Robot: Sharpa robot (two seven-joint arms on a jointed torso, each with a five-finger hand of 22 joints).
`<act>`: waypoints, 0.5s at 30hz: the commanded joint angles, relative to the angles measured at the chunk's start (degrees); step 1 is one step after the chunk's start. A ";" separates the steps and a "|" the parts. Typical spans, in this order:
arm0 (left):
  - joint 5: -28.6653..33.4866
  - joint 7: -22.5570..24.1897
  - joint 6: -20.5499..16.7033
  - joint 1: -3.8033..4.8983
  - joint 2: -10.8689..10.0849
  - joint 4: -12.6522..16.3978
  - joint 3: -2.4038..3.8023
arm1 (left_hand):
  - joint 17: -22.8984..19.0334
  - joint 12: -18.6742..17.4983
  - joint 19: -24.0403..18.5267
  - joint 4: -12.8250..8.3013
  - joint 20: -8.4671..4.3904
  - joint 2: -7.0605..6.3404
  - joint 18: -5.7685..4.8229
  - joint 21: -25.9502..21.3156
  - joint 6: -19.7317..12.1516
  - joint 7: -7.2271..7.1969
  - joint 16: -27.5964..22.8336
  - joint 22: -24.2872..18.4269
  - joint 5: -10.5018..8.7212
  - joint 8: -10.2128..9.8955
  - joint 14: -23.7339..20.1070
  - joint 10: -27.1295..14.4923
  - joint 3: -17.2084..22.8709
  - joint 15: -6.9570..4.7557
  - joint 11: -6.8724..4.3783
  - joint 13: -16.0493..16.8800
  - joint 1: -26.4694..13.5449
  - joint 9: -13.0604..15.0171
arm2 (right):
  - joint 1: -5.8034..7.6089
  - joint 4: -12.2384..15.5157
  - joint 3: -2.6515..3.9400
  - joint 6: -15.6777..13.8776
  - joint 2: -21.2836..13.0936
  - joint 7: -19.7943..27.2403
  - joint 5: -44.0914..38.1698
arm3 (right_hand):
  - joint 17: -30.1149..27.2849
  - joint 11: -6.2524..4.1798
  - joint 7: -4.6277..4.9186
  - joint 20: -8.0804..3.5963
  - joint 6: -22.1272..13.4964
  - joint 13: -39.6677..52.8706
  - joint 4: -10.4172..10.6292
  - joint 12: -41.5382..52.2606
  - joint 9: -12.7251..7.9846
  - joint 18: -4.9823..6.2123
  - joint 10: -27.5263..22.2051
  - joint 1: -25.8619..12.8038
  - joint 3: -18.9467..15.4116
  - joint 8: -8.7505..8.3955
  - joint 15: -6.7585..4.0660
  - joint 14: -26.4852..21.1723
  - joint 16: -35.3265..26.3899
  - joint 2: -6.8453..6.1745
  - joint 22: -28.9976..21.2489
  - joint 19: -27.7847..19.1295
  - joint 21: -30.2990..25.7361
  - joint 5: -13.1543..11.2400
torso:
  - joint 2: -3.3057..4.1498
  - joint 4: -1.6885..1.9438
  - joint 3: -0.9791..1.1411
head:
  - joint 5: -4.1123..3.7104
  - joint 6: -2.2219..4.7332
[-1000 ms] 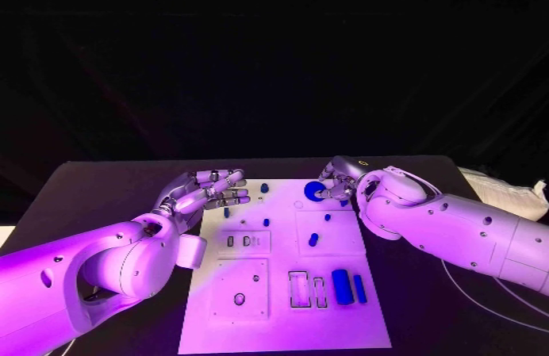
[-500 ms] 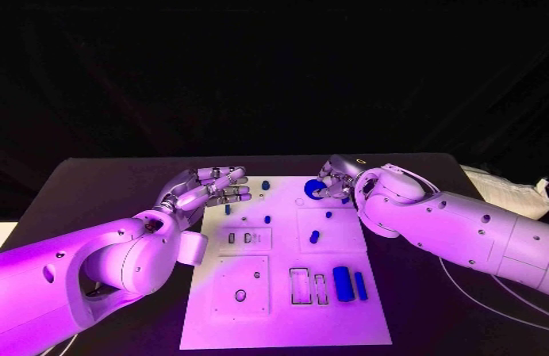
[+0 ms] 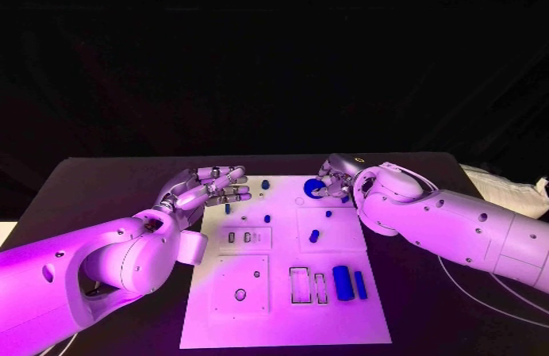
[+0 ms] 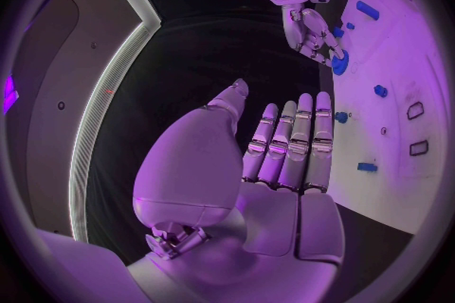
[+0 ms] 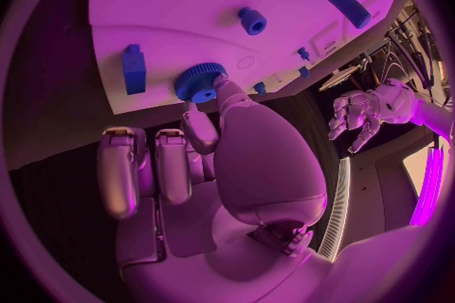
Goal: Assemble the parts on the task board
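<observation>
The right hand [image 3: 333, 183] pinches a round blue wheel [image 3: 313, 186] in its fingers at the far edge of the white board [image 3: 286, 324], which lies in the middle of the black surface [image 3: 103, 189]. The left hand [image 3: 209, 188] hovers over the board's far left corner, fingers straight and slightly apart, holding nothing. More small blue pieces lie on the board, among them a thick blue cylinder [image 3: 342, 281] near its right side.

A black table [image 3: 103, 189] is sitting under a dark backdrop [image 3: 274, 63]; crumpled white cloth [image 3: 509, 193] is lying at the table's right edge.
</observation>
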 commanded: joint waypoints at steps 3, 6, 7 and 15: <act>0.07 0.14 1.23 0.07 0.08 0.10 0.05 | 0.07 -0.22 0.26 -0.34 0.15 0.41 0.52 0.02 -0.11 2.00 -0.28 -0.05 0.18 -0.23 -0.01 -0.03 0.05 0.29 0.35 -0.01 -0.15 -0.04 | -0.12 -0.72 -0.12 3.40 0.56 -1.20 -1.94 | 5.35 -0.15 -0.02 0.01 0.98 0.15 0.16 0.21 0.10 -0.80 0.30 0.22 -0.42 0.34 0.06 4.33 0.29 0.05 5.20 0.34 0.41 -0.12 | 0.04 0.04 0.03 | 0.00 -0.07; 0.07 0.08 1.26 0.07 0.10 0.09 0.05 | 0.07 -0.23 0.25 -0.38 0.15 0.44 0.52 0.02 -0.11 2.00 -0.29 -0.06 0.18 -0.23 -0.02 -0.03 0.08 0.30 0.35 -0.01 -0.13 -0.04 | -0.15 -0.81 -0.14 3.45 0.76 -1.53 -2.66 | 5.53 -0.37 -0.26 -0.08 1.95 0.59 -0.04 0.53 0.25 -0.81 0.47 0.63 -0.25 0.76 -0.09 4.36 0.38 0.43 5.32 0.39 0.47 -0.31 | 0.05 0.06 0.02 | 0.03 -0.13; 0.07 0.07 1.27 0.07 0.10 0.10 0.05 | 0.07 -0.23 0.24 -0.42 0.16 0.46 0.52 0.01 -0.11 2.01 -0.30 -0.06 0.18 -0.23 -0.02 -0.03 0.10 0.30 0.35 -0.01 -0.11 -0.04 | -0.16 -0.79 -0.14 3.28 0.81 -1.65 -2.97 | 5.64 -0.46 -0.37 -0.14 2.42 0.81 -0.16 0.70 0.33 -0.83 0.57 0.90 -0.06 0.95 -0.18 4.38 0.44 0.71 5.42 0.45 0.51 -0.78 | 0.06 0.07 0.01 | -0.07 -0.20; 0.07 -0.13 1.39 0.07 0.02 0.14 0.05 | 0.09 -0.26 0.22 -0.68 0.16 0.82 0.53 -0.03 -0.11 2.00 -0.36 -0.11 0.18 -0.22 -0.03 -0.03 0.33 0.30 0.35 0.00 0.03 -0.03 | -0.35 0.29 -0.16 -0.41 0.89 -2.15 -5.57 | 6.33 -1.16 -1.19 -0.59 5.21 2.21 -0.67 1.84 0.98 -1.00 1.31 2.01 1.46 2.00 -0.73 4.50 0.79 2.08 6.22 0.92 0.86 -3.13 | 0.02 -0.01 0.03 | 0.06 -0.10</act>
